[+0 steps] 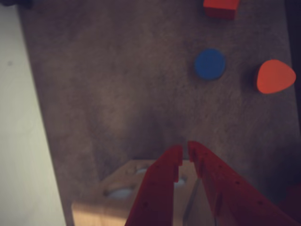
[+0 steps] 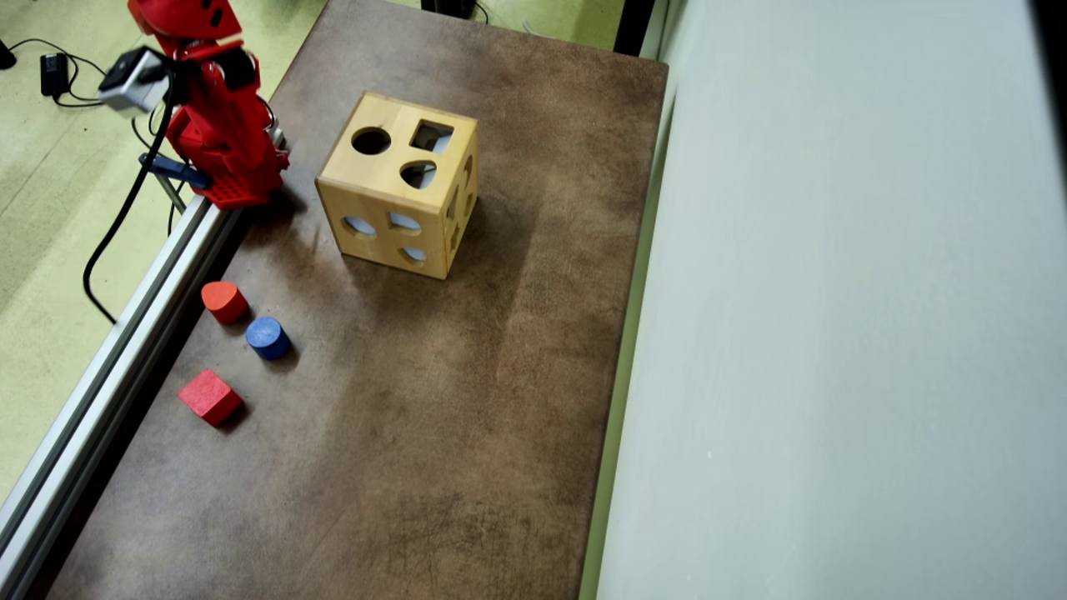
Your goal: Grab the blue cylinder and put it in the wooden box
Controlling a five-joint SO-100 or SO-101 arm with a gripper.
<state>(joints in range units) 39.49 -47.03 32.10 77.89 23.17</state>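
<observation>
1. Counting the loose pieces in the overhead view gives three small blocks: one blue cylinder (image 2: 268, 337), one red rounded-wedge block (image 2: 223, 301) and one red cube (image 2: 209, 397), plus one wooden box (image 2: 398, 185).
2. The blue cylinder stands flat end up at about 8 o'clock from the box, well apart from it, between the two red blocks and close to the wedge without touching it.
3. All three blocks sit near the counter's (image 2: 400, 433) left edge, just beside a metal rail (image 2: 125, 329); the middle and lower counter are open, and a pale wall (image 2: 834, 333) borders the right side.
4. The box is a light-wood cube with round, square and rounded-wedge holes on top and more cut-outs in its sides; the counter is mottled, matte brown.
5. In the wrist view the red claw (image 1: 185, 151) hangs beside the box (image 1: 117, 188), fingers nearly closed with a thin gap, grasping nothing; the cylinder (image 1: 209, 64) lies at about 1 o'clock from its tips.
</observation>
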